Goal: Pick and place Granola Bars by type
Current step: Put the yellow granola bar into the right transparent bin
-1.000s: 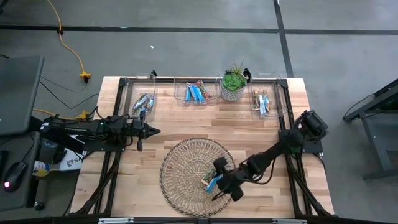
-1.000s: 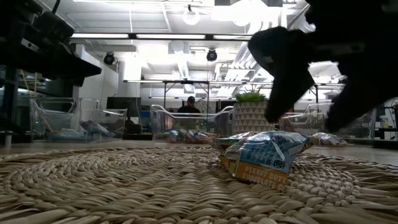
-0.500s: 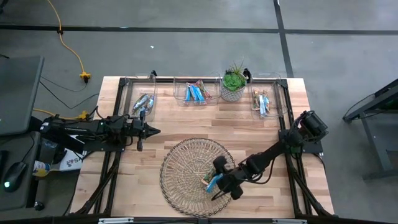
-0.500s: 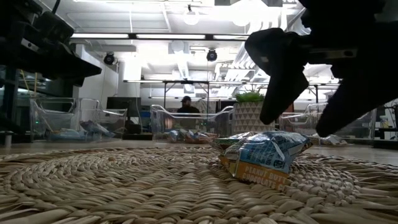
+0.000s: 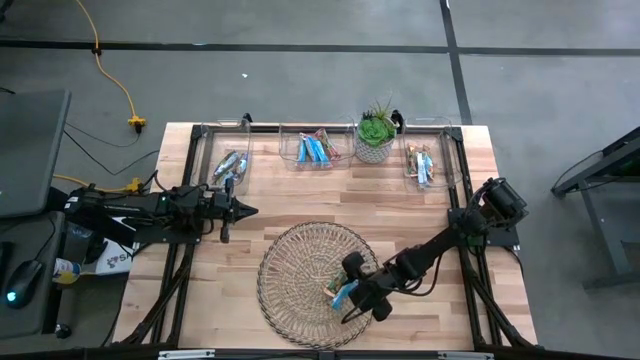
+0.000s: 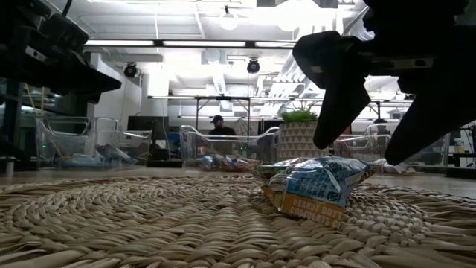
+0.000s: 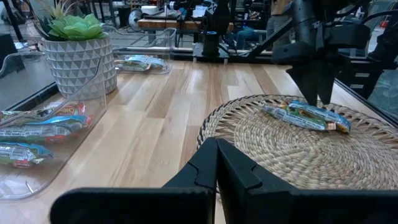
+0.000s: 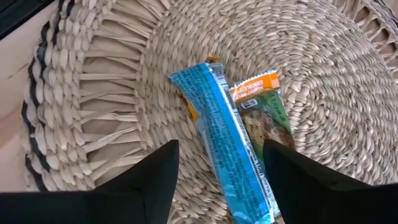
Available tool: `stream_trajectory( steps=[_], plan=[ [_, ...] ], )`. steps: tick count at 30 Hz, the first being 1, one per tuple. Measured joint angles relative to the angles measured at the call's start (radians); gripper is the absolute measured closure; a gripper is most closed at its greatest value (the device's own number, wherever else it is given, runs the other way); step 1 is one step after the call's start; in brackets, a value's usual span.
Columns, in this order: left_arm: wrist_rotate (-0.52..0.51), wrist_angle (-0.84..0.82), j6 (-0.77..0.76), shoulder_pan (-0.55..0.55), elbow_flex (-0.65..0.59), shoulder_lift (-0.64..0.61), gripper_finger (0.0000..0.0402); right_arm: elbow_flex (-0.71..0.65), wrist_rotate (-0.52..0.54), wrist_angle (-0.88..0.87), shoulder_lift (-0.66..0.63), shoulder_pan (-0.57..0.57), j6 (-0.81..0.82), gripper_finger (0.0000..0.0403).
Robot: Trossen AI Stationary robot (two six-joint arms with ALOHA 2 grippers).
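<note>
Two Granola Bars lie side by side on the round woven basket [image 5: 300, 290]: a blue-and-white one [image 8: 224, 146] and a green-and-orange one [image 8: 264, 121] partly under it. My right gripper [image 8: 221, 146] hangs open just above them, slanting down, with a finger on either side of the blue bar [image 6: 320, 182] and touching nothing. In the low view both fingers [image 6: 335, 112] end above the bars. My left gripper [image 7: 216, 165] is shut and holds nothing, level above the table's left side [image 5: 245, 210].
Three clear bins stand along the far edge, each with sorted bars: left [image 5: 230, 165], middle [image 5: 315, 150], right [image 5: 425, 165]. A small potted plant [image 5: 376, 135] stands between the middle and right bins. Bare wood lies between the basket and the bins.
</note>
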Motion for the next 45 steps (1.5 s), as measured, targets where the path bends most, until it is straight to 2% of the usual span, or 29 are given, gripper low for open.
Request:
stream_trajectory(
  steps=[17, 23, 27, 45],
  plan=[
    [0.0, 0.0, 0.0, 0.0, 0.0, 0.0, 0.04, 0.001, 0.013, 0.025, 0.05, -0.002, 0.007, 0.019],
    [0.0, 0.0, 0.0, 0.0, 0.0, 0.0, 0.04, 0.001, 0.02, 0.022, 0.05, -0.007, 0.095, 0.0199],
    [0.0, 0.0, 0.0, 0.0, 0.0, 0.0, 0.04, 0.001, 0.014, 0.008, 0.05, -0.015, 0.138, 0.0216],
    [0.0, 0.0, 0.0, 0.0, 0.0, 0.0, 0.04, 0.002, -0.058, -0.058, 0.05, -0.027, 0.14, 0.0322]
  ],
)
